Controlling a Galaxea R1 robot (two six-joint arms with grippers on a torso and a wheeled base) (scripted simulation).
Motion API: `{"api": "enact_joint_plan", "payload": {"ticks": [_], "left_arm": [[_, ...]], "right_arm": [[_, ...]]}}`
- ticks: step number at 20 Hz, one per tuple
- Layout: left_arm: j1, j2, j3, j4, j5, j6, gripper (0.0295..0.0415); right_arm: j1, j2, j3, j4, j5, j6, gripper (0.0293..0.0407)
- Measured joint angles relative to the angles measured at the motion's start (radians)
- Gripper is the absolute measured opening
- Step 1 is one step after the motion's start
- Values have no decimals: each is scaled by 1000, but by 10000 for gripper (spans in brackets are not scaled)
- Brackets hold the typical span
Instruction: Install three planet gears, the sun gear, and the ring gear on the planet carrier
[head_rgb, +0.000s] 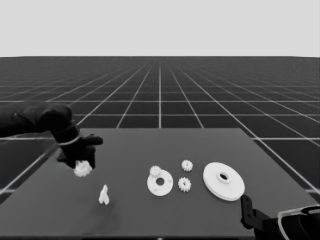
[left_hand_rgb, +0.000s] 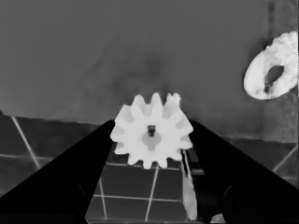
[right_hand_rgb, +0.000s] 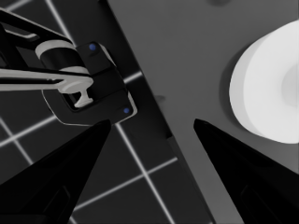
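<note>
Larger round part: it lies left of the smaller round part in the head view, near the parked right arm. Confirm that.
Not right. The head view shows the larger round part lying to the right of the smaller round part, not left. It is indeed near the parked right arm's tool.

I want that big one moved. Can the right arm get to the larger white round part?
Probably yes: the right tool waits open near the larger white round part, with only bare dark table between.
</note>
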Motion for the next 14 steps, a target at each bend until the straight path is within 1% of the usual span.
{"api": "enact_joint_plan", "payload": {"ticks": [1,2,3,5,9,10,11,12,13,14], "left_arm": [[-1,280,43,-5,-12,-267,312],[-1,486,-42,-5,-17,-356,312],[-1,606,-133,-5,-18,-368,312],[0,711,-243,-4,-18,-353,312],[1,756,-302,-3,-17,-339,312],[144,756,-299,171,-15,-344,312],[267,762,-329,275,-17,-321,312],[333,769,-367,332,-25,-291,312],[368,775,-396,364,-34,-270,312],[387,779,-415,381,-40,-257,312]], "right_arm": [[0,0,0,0,0,0,385],[0,0,0,0,0,0,385],[0,0,0,0,0,0,385],[0,0,0,0,0,0,385],[0,0,0,0,0,0,385],[0,0,0,0,0,0,385],[0,0,0,0,0,0,385],[0,0,0,0,0,0,385],[0,0,0,0,0,0,385],[0,0,0,0,0,0,385]]}}
